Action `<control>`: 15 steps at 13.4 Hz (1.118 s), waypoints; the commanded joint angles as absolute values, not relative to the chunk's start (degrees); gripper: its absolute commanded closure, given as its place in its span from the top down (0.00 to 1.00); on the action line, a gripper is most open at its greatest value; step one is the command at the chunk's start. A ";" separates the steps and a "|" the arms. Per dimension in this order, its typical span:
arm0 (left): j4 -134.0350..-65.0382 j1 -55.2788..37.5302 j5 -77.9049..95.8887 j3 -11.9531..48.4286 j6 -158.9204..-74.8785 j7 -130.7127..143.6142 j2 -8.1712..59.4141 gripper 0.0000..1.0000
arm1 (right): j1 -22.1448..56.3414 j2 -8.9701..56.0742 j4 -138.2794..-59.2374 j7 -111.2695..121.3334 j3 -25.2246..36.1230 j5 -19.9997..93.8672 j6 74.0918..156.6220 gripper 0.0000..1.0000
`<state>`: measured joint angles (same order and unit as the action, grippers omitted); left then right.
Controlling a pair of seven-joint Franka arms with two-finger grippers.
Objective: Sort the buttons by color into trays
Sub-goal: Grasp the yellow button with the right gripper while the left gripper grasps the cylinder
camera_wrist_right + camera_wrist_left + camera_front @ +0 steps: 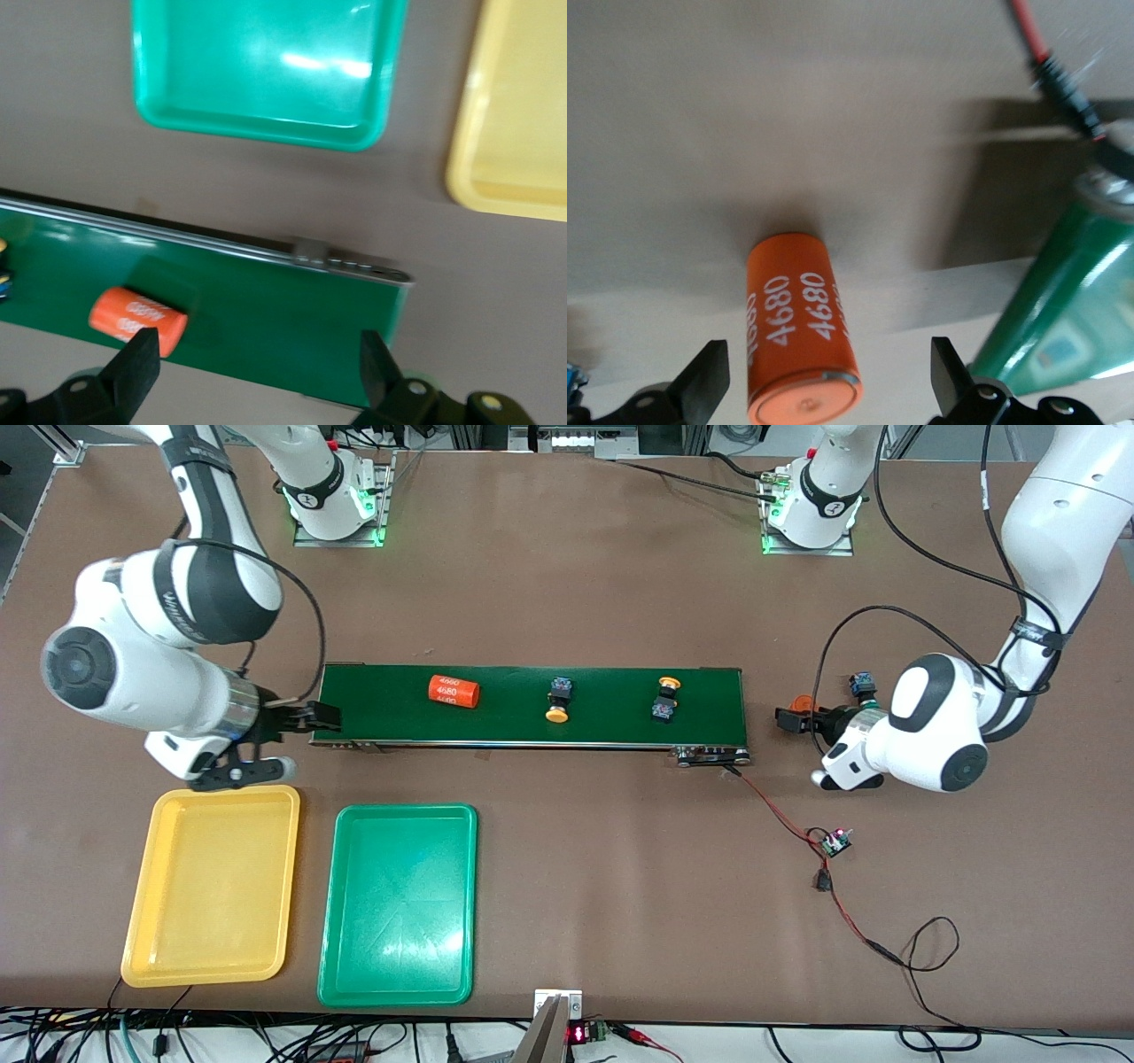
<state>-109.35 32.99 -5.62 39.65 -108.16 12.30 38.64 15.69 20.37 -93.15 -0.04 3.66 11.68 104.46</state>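
Two small yellow-capped, dark-bodied plastic push-buttons [558, 699] [665, 696] on the long green conveyor belt [532, 707], probably light and rigid, best pinched across the blocky body; left gripper [791, 720] and right gripper [321, 718] gape wide, empty.

A long dark green belt [532, 706] lies across the middle of the brown surface [567, 584]. On it rest an orange cylinder [454, 691] printed 4680, toward the right arm's end, then two yellow-capped buttons [558, 699] [666, 697] toward the left arm's end. The right gripper [314, 717] sits at the belt's end, just beyond the yellow tray [142, 948]. The green tray [330, 921] lies beside the yellow one; both are nearer the camera than the belt. The left gripper [791, 720] hangs past the belt's opposite end, beside another orange object [802, 702], with a further button [862, 684] close by. A red-and-black wire [780, 815] runs from the belt to a small circuit board [835, 841].
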 commanded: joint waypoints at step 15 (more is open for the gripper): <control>-99.06 29.19 -7.75 37.71 -100.20 8.17 32.61 0.28 | 39.72 31.02 -92.11 -31.01 5.18 15.73 120.93 1.00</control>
